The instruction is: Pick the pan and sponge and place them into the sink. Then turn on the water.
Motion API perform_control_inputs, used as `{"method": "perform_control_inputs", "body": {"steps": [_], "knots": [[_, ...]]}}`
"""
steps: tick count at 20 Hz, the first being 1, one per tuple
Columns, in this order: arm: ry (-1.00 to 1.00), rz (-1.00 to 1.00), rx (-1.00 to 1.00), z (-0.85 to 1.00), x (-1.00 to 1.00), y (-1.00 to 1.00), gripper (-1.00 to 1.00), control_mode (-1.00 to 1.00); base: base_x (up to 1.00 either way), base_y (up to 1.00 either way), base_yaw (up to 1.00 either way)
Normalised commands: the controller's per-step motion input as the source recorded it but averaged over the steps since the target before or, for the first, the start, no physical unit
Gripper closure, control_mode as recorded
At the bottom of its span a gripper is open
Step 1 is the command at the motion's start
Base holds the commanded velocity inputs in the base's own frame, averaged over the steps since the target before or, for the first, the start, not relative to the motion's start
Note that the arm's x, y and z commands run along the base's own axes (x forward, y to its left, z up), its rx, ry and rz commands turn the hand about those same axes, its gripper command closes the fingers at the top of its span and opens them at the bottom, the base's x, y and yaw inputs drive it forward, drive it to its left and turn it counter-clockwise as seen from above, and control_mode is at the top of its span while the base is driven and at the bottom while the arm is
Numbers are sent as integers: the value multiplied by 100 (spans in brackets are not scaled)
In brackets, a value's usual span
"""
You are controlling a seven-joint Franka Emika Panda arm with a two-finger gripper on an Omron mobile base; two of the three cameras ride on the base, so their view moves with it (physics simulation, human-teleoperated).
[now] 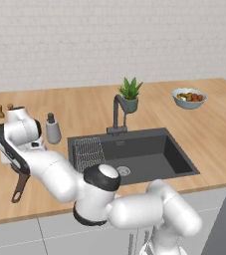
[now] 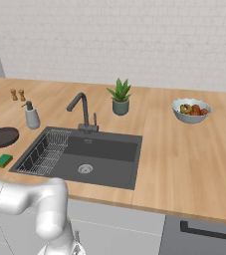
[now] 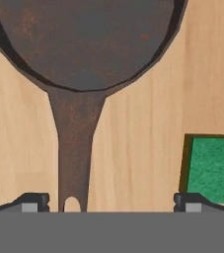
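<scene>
in the hand view the gripper (image 3: 108, 202) has its two finger tips wide apart, holding nothing. the handle of the pan (image 3: 84, 44) lies between them, closer to the left tip, with its hanging hole at the near end. the green sponge (image 3: 211, 168) lies on the wooden counter (image 3: 143, 138) just beside the right tip. farther away, right of the pan, is the dark sink (image 2: 102, 154) with its wire rack (image 2: 47, 152). no writing can be read anywhere.
</scene>
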Motion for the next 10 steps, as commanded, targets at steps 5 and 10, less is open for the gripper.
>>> {"method": "perform_control_inputs", "body": {"steps": [5,10], "knots": [[0,3,0,-30,-17,6,-100,-100,0,0,0],[0,2,0,-44,-19,11,-100,-100,0,0,0]]}}
